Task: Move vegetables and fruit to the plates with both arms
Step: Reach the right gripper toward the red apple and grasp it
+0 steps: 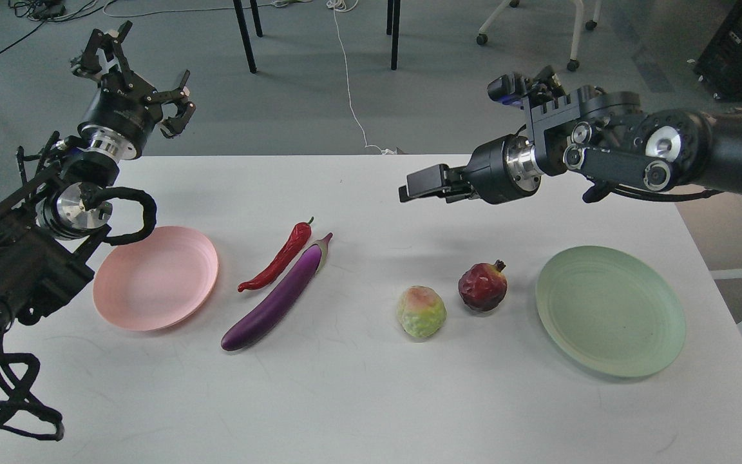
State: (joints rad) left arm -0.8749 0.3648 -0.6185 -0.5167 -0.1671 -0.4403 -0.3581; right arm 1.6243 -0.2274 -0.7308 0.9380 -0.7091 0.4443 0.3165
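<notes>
The purple eggplant [277, 296] and the red chili [279, 258] lie side by side left of the table's middle. The yellow-green fruit [421, 312] and the dark red pomegranate [482, 287] sit right of the middle. The pink plate [155, 277] is at the left and the pale green plate [609, 309] at the right, both empty. My left gripper [139, 74] is open and empty, raised beyond the table's back left corner. My right gripper [417, 185] points left above the table's back middle, behind the fruit. It is seen side-on, so its fingers cannot be told apart.
The white table [371, 399] ends close to the right of the green plate. Beyond its far edge are table legs [245, 35], a white cable [348, 84] on the floor and a chair base [574, 38].
</notes>
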